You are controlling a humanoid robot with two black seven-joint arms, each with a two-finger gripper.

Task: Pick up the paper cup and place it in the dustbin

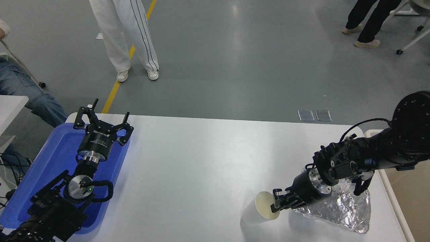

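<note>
White paper cup [260,212] tilted, nothing visible inside — right end effector [276,205] clamped on rim.

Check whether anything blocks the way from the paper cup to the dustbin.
The right gripper holds the paper cup by its rim, tilted, at the table's near right. The crinkled foil tray lies directly right of it, under the arm, towards the dustbin, of which the pale rim and part of the brown inside show at the table's right edge. Nothing else intervenes.

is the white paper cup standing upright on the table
No, the small white paper cup is tilted, its open rim turned toward the right tool at its edge.
</note>
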